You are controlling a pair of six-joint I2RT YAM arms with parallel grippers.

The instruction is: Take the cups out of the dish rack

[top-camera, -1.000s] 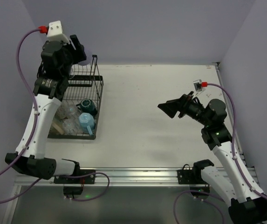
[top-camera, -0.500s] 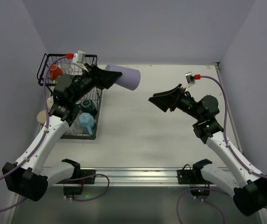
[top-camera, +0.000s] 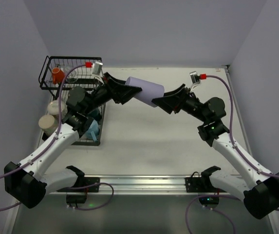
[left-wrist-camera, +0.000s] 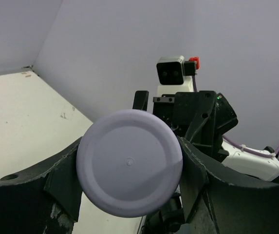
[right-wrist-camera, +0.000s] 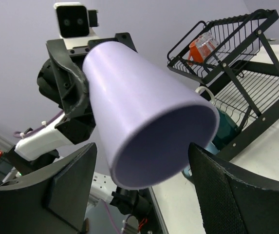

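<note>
In the overhead view's upper centre, the left gripper [top-camera: 128, 91] clamps the lavender tumbler [top-camera: 148, 91] by its base end, level above the table [top-camera: 144, 146]. The right gripper [top-camera: 170, 102] stands spread around the tumbler's open rim, seemingly not touching. The dish rack [top-camera: 48, 81] sits upper left, with bare tabletop below.

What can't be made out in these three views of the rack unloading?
- Top view: mugs in the black wire dish rack's lower tray, mostly covered by the left arm.
- Left wrist view: the right end effector's fingertips, hidden behind the lavender plastic tumbler's flat base.
- Right wrist view: the teal ceramic mug, mostly blocked by the tumbler's mouth; the rack, cut by the right edge.
</note>
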